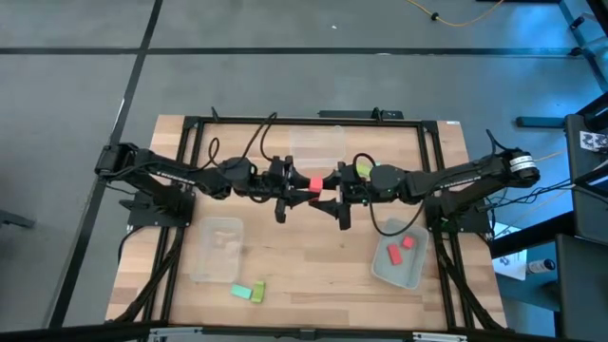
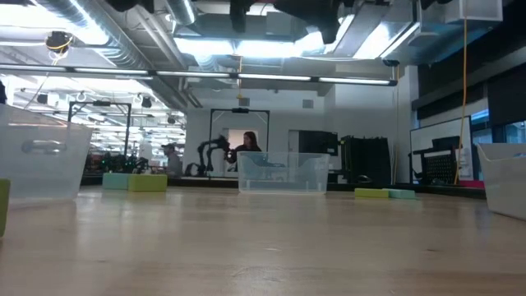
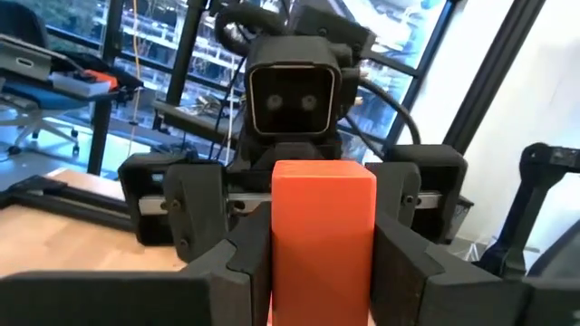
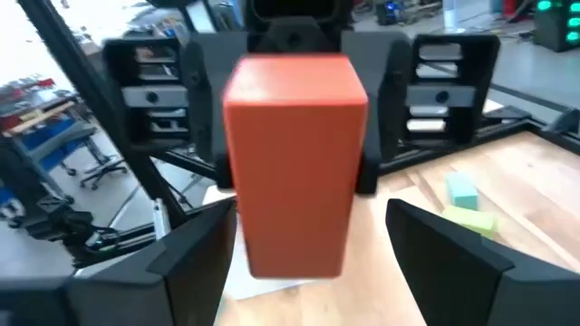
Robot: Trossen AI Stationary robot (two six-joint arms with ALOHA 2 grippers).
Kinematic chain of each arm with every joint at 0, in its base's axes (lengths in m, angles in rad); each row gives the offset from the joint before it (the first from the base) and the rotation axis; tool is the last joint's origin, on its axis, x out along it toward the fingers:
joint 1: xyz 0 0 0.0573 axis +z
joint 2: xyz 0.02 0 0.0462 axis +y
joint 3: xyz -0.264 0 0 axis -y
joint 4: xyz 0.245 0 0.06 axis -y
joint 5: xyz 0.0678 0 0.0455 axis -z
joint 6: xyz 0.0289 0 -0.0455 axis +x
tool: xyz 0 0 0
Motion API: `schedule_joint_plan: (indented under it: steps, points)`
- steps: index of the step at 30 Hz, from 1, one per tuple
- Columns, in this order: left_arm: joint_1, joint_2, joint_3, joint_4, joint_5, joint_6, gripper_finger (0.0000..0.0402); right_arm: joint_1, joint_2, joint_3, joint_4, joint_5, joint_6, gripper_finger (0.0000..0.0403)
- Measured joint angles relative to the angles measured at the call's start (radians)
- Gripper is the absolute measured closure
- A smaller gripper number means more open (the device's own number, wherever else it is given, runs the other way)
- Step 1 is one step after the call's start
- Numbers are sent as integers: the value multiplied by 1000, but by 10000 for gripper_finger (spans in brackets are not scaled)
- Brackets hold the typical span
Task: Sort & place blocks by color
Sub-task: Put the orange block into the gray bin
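Both arms meet above the table's middle. A red-orange block [image 1: 314, 181] is in my left gripper [image 1: 300, 186], which is shut on it. My right gripper [image 1: 332, 193] faces it, open. Its fingers [image 4: 186, 263] stand on either side of the block's free end [image 4: 294, 244], with a gap showing on one side. Two more red blocks [image 1: 400, 248] lie in the clear bin [image 1: 418, 271] at the near right. A teal block [image 1: 239, 290] and a lime one [image 1: 256, 292] lie on the table near the front edge. Another lime block [image 1: 363, 169] shows beside my right arm. My left gripper pinches the red-orange block by its two side faces [image 3: 274, 258] between its two fingers [image 3: 237, 263]. The fingers come level from the table's left. The block is lifted clear of the table and sticks out past the fingertips toward my right gripper.
A clear bin [image 1: 318, 144] stands at the far middle and another [image 1: 217, 249] at the near left. The black frame [image 1: 285, 120] runs around the table. In the low view, people show in the room far behind the table.
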Motion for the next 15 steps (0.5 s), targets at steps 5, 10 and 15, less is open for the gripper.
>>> schedule_joint_plan:
  steps: [5,10,15]
  points:
    - [-1,0,0,-11,0,2,282,0,-3,0,6,-32,6,127]
    - [-1,0,0,-11,0,3,282,0,-3,0,5,-32,6,189]
    - [-1,0,0,-14,-5,5,282,0,-3,0,0,-26,1,268]
